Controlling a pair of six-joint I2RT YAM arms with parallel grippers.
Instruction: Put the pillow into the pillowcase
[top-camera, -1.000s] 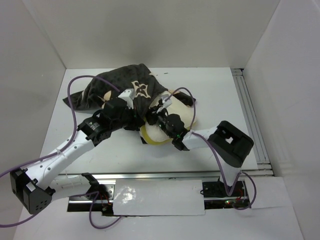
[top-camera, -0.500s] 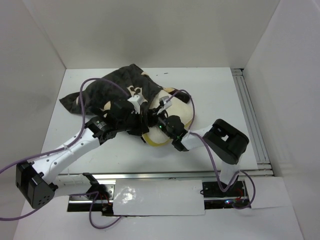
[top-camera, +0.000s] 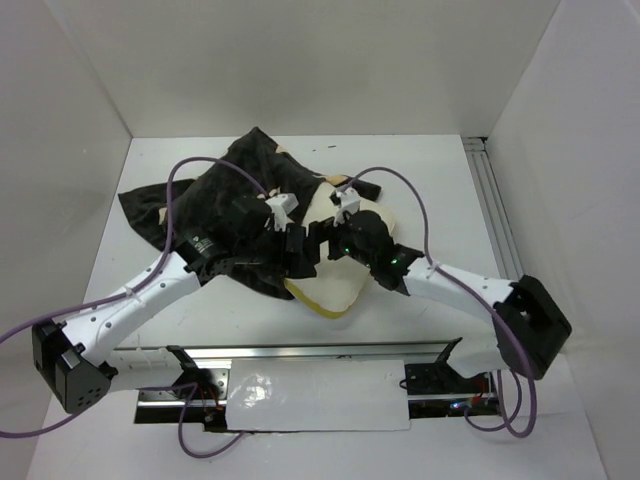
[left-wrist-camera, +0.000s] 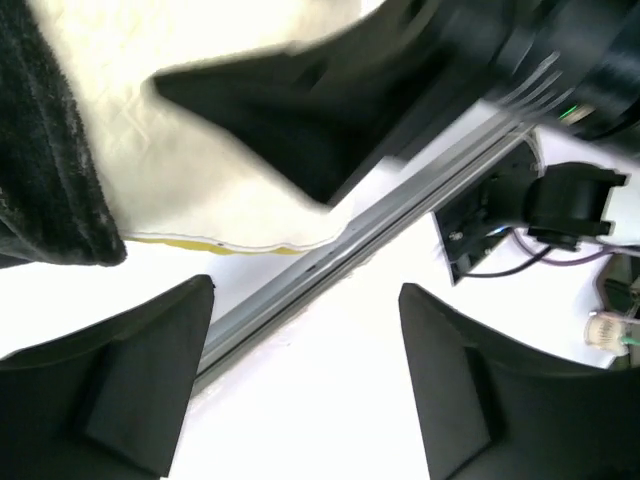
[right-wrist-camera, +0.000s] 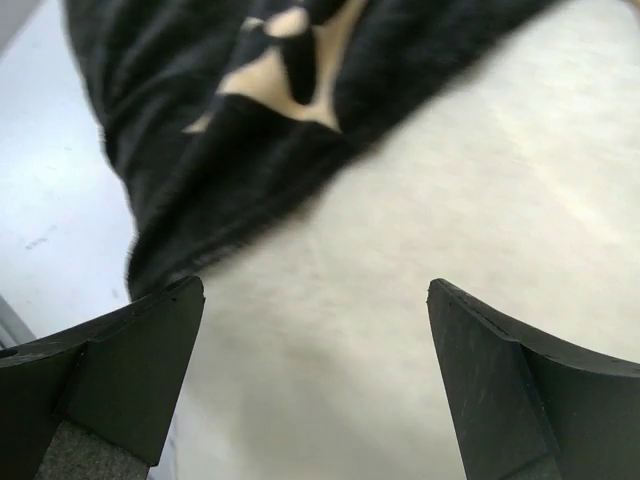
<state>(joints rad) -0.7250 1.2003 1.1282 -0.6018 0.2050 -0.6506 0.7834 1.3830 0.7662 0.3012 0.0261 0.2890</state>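
The dark pillowcase (top-camera: 215, 205) with tan motifs lies bunched at the table's middle left, over the far-left part of the cream pillow (top-camera: 335, 285). The pillow's near corner with its yellow edge sticks out toward me. My left gripper (top-camera: 303, 252) hovers open at the pillowcase's mouth edge with nothing between its fingers; its wrist view shows the pillow (left-wrist-camera: 200, 150), the pillowcase (left-wrist-camera: 50, 160) and the gripper (left-wrist-camera: 307, 290) over bare table. Facing it, my right gripper (top-camera: 324, 238) stands open just above the pillow (right-wrist-camera: 400, 230), near the pillowcase (right-wrist-camera: 230, 130). That gripper (right-wrist-camera: 315, 290) holds nothing.
A metal rail (top-camera: 300, 350) runs along the near table edge and shows as the rail (left-wrist-camera: 330, 255) in the left wrist view. Another rail (top-camera: 500, 230) lines the right side. White walls (top-camera: 90, 150) enclose the table. Purple cables (top-camera: 415, 200) loop above both arms.
Both grippers have opened; the left one has let go of the pillowcase. The right arm's elbow swung out to the right. The pillow's near corner now sticks out further from the pillowcase.
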